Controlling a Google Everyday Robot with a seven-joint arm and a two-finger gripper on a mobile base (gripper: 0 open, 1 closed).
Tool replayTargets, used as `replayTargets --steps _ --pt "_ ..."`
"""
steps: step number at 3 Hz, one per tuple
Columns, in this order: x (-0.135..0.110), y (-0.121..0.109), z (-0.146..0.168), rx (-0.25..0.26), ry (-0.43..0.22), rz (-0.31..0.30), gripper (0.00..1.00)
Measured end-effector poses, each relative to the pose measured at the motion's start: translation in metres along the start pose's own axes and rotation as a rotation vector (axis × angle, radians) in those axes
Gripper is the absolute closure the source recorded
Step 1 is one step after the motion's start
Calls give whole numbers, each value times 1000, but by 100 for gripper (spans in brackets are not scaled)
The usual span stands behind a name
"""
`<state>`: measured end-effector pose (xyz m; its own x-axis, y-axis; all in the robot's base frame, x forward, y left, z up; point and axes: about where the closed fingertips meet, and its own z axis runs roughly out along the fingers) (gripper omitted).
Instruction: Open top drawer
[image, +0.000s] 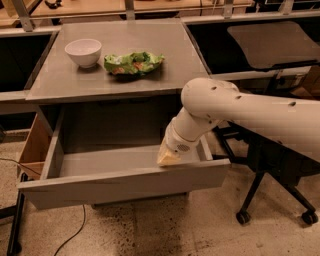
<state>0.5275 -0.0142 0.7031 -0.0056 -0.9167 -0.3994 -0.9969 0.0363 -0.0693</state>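
The top drawer (125, 185) is a wide grey drawer with a flat handleless front. It stands pulled far out of the cabinet, and its grey box interior (107, 161) shows with nothing in it. My gripper (168, 157) hangs from the white arm and rests just behind the top edge of the drawer front, right of the middle, with its yellowish tip inside the drawer.
On the grey cabinet top (60, 80) sit a white bowl (83, 52) and a green chip bag (133, 63). A black office chair (272, 165) stands to the right, under my arm. A cardboard box (34, 145) and a cable (75, 235) are at the left.
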Motion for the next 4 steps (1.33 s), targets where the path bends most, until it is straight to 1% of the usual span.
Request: replayTargets --steps 1,2,3,4 --pt "1 9 -6 -34 12 -45 100" --pt "-5 10 -30 -22 -9 -62 100" --pt "-19 3 -68 49 -48 -53 100" --pt "-29 -5 -106 136 -84 -10 100"
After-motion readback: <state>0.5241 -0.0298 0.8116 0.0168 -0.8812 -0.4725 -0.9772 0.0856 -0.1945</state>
